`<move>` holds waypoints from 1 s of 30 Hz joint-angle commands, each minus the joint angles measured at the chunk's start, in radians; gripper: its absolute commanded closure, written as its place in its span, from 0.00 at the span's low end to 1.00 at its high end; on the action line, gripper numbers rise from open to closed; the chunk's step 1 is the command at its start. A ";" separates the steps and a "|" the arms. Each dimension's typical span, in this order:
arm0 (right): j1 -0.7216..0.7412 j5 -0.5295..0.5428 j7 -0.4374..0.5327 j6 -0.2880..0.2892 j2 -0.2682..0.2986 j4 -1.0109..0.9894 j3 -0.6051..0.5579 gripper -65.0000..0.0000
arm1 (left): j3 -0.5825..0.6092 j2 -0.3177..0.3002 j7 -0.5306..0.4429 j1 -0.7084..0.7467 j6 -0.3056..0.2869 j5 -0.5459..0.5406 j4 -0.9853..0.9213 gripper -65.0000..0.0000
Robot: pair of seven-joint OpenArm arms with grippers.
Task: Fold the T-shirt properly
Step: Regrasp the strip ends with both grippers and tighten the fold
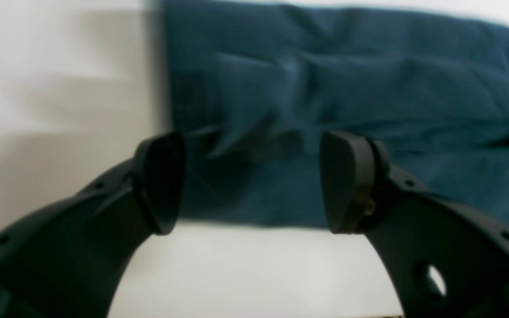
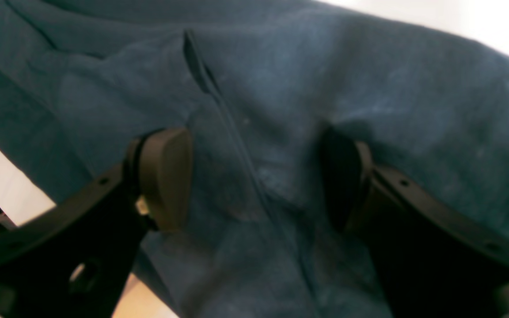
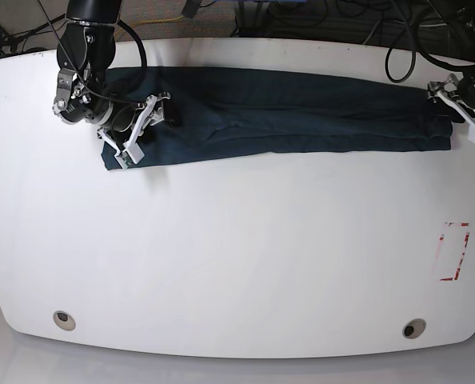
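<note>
A white table point(image 3: 237, 264) with rounded corners fills the view; black cables point(image 3: 317, 20) lie on the floor beyond its far edge.

T-shirt point(image 3: 301, 120) lies as a long band between both hands.

T-shirt point(image 3: 285, 112): dark navy-teal, plain, no print seen from the base view. Left wrist view shows it a brighter blue-teal; right wrist view a duller slate blue with faint pale flecks, possibly lint, focus too soft to tell. Table point(image 3: 237, 240): white, glossy, with a small red-and-white marked patch point(image 3: 453, 252) near one edge. Left gripper point(image 1: 250, 181): matte black fingers and pads. Right gripper point(image 2: 254, 176): same black, white brackets in the base view.
</note>
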 commanded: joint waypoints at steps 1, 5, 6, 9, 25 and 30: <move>0.006 -0.008 -0.009 0.001 0.004 0.011 0.002 0.33 | -0.023 -0.028 0.007 -0.015 -0.001 -0.052 0.023 0.32; 0.000 -0.009 -0.005 0.001 0.004 0.008 0.002 0.33 | -0.029 -0.029 0.009 -0.017 -0.001 -0.069 0.017 0.32; 0.000 -0.012 -0.005 0.001 0.003 0.008 0.002 0.33 | -0.032 -0.029 0.007 -0.018 -0.001 -0.057 0.015 0.32; 0.004 -0.008 -0.005 0.001 0.003 0.009 0.002 0.33 | -0.025 -0.026 0.006 -0.046 -0.001 -0.012 0.015 0.32; -0.002 -0.008 -0.002 0.001 0.003 0.008 0.008 0.33 | -0.023 -0.028 0.004 -0.127 -0.001 0.154 -0.080 0.32; -0.002 -0.008 -0.002 0.001 0.003 0.012 0.006 0.33 | 0.021 -0.029 0.003 -0.146 -0.001 0.155 -0.135 0.32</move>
